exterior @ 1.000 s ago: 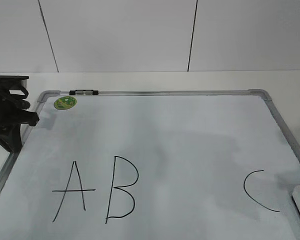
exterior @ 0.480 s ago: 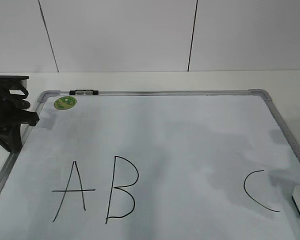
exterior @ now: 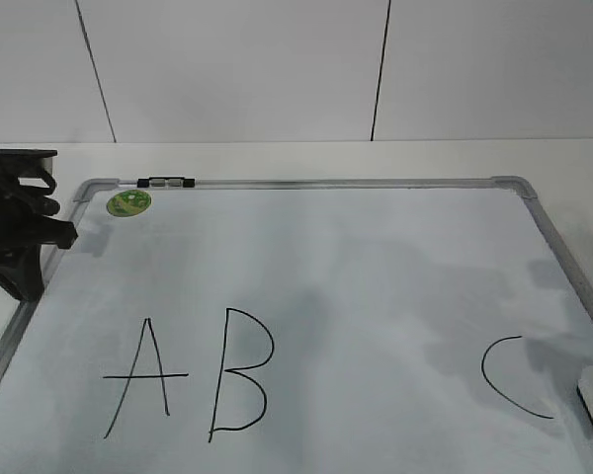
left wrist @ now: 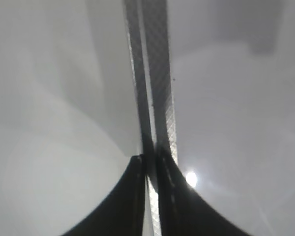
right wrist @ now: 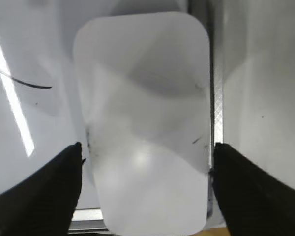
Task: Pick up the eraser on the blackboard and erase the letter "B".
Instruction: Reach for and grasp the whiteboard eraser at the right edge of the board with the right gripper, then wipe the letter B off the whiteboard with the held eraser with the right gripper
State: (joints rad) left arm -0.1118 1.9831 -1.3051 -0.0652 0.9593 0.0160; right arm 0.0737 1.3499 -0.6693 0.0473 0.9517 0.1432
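At board's right edge, right gripper [right wrist: 145, 157] is now coming down over eraser [right wrist: 142, 123], fingers wide, one each side, not squeezing yet. B [exterior: 239, 373] is staying unwiped. Left gripper [left wrist: 150, 164] is waiting, fingers nearly together, holding nothing.

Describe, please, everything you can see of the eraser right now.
The eraser is a glossy white block with rounded corners, lying flat on the blackboard at its right edge, next to the silver frame. A few small dark marks show on its top and left rim. In the right wrist view the right gripper is open, one finger on each side of it; whether the fingers touch it cannot be told. The exterior view shows only a sliver of it at the right border.
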